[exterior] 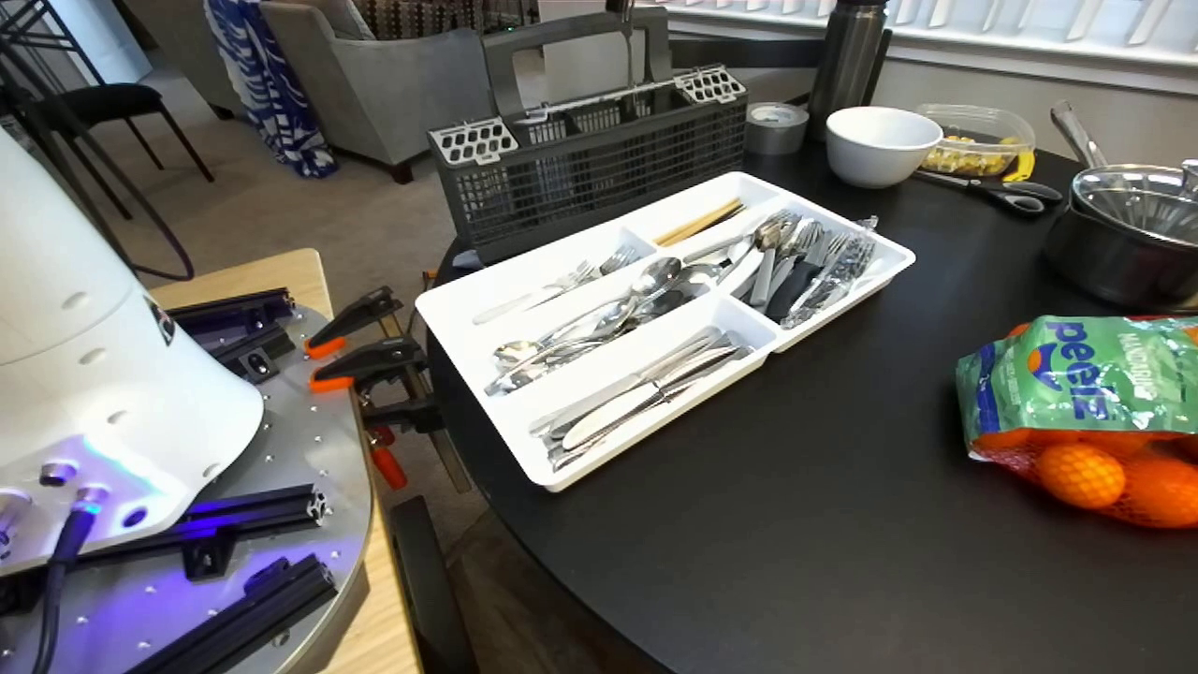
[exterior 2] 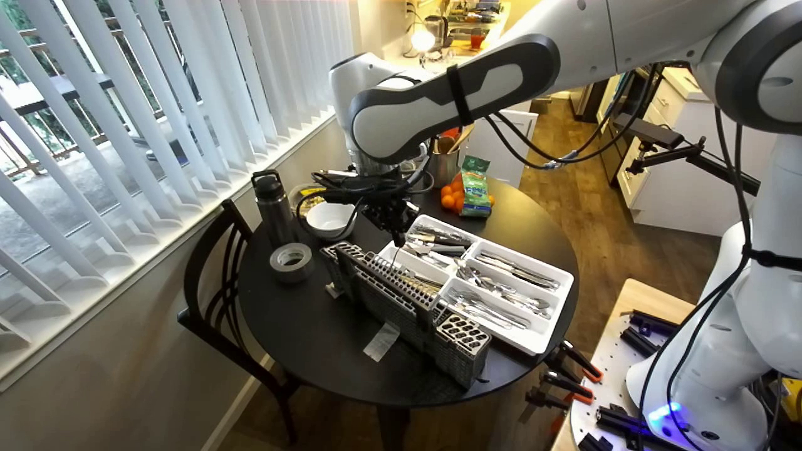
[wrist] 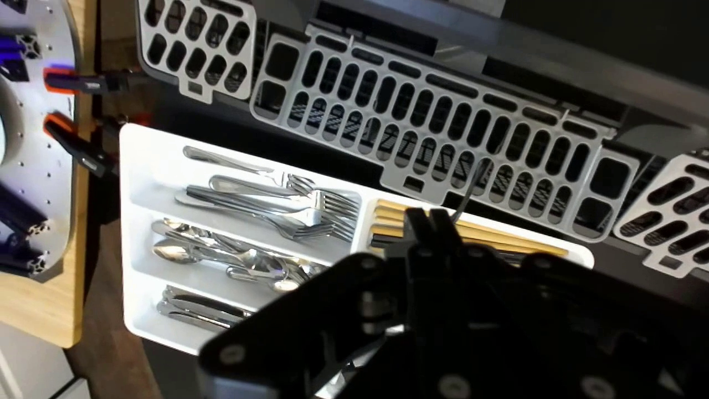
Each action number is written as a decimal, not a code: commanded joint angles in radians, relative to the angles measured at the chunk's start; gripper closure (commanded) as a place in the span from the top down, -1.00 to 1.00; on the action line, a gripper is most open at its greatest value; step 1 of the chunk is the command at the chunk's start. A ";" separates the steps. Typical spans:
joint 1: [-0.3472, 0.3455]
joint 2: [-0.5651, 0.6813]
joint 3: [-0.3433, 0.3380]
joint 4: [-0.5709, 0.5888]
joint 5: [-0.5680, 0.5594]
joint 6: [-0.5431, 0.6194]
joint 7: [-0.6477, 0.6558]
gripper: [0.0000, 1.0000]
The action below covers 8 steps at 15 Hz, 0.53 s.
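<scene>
The round table (exterior: 824, 543) is black; the gripper (wrist: 429, 215) clenches a slender, greyish utensil (wrist: 469, 191).

An exterior view, close in, looks down over the surface (exterior: 824, 534) from the edge opposite the basket (exterior: 599, 178), facing the blinds (exterior: 1076, 19). From the basket-side edge, an exterior view, farther back, faces the kitchen cabinets (exterior 2: 680, 188). Both take in tray (exterior: 468, 309) and basket. Nearest, the wrist view looks steeply down past the claw (wrist: 429, 213).
</scene>
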<state>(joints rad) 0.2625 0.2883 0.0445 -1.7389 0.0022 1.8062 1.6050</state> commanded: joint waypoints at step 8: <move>-0.038 -0.076 0.007 -0.017 0.015 -0.106 0.192 -0.95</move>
<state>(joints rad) 0.2440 0.2525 0.0390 -1.7380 0.0047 1.7429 1.7578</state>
